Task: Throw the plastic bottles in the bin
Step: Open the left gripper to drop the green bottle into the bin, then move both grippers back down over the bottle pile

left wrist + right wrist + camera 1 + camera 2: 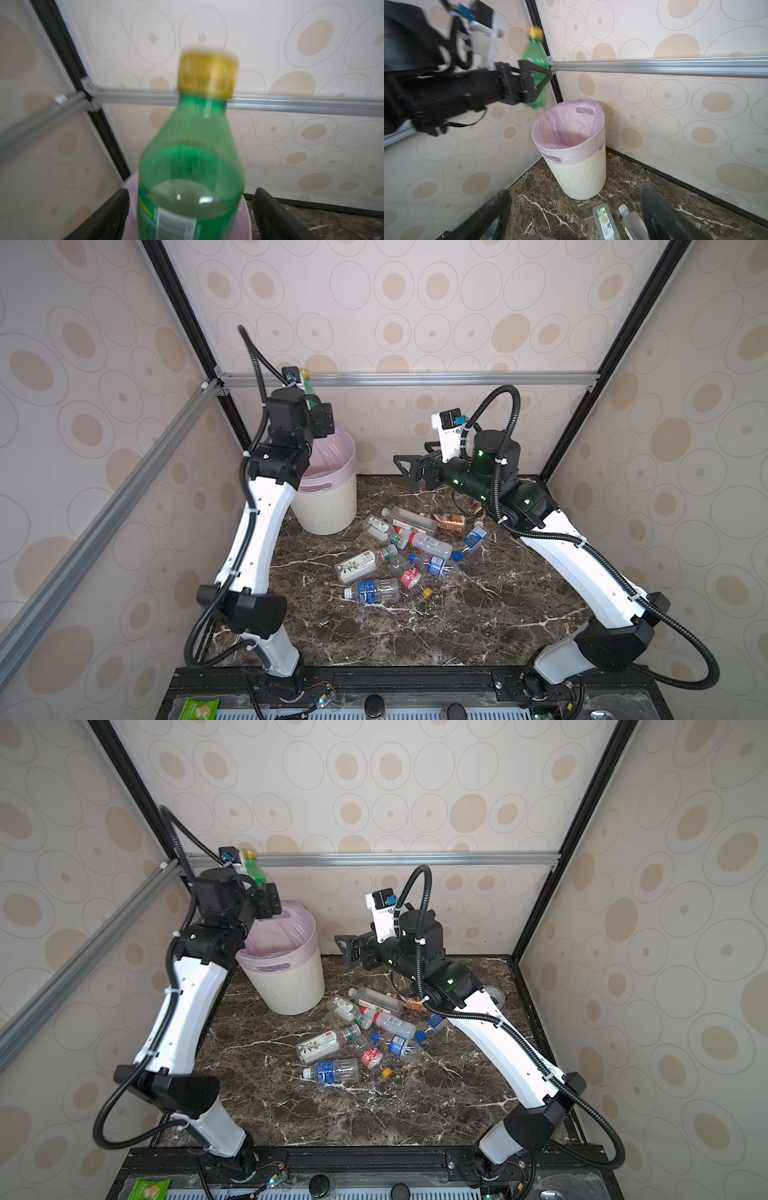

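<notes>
Tucked into the back corner, close against two walls and the black corner post: bin (328, 510), pink liner mouth open upward. Open room only on the bin's front and right sides in both top views, over bare marble table (374, 635). High above the bin's rim on the corner-post side: green bottle (534, 56), upright, yellow cap up, blurred; cannot tell whether over the mouth or just outside it. Around the bottle's lower body: left gripper (191, 190), left fingers (112, 214) spread wider than the bottle, a sliver of gap at each flank in the left wrist view, no pinch visible. To the bin's right, well above its rim and apart from it: right gripper (409, 464), fingers wide, nothing between them, pointed toward the bin. Front-right of the bin, flat on the marble: other plastic bottles (415, 547) in a loose heap, the nearest near the bin's foot
</notes>
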Action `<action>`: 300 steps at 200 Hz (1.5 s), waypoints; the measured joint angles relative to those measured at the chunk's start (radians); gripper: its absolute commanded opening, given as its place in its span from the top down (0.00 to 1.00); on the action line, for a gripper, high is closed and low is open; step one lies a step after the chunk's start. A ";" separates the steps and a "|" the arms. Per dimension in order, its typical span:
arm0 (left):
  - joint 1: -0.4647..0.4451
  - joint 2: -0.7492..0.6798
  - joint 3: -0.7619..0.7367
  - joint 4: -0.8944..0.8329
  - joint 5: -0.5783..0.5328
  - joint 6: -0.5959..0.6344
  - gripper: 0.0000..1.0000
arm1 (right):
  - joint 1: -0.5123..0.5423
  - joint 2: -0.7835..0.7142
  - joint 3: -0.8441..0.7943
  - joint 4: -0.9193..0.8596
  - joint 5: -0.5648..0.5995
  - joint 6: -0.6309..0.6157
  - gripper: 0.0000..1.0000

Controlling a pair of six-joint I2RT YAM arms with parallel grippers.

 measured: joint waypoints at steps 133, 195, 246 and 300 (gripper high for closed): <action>-0.015 -0.209 -0.138 0.002 0.137 -0.084 0.01 | 0.000 0.005 -0.018 -0.012 0.026 0.005 0.00; -0.137 -0.223 -0.312 0.023 0.147 -0.096 0.01 | -0.032 -0.018 -0.070 -0.046 0.058 0.015 0.00; -0.323 -0.269 -0.521 0.112 0.135 -0.120 0.01 | -0.249 -0.109 -0.268 -0.130 0.086 0.077 0.00; -0.481 -0.261 -0.650 0.238 0.132 -0.161 0.01 | -0.483 -0.152 -0.433 -0.200 0.102 0.109 0.00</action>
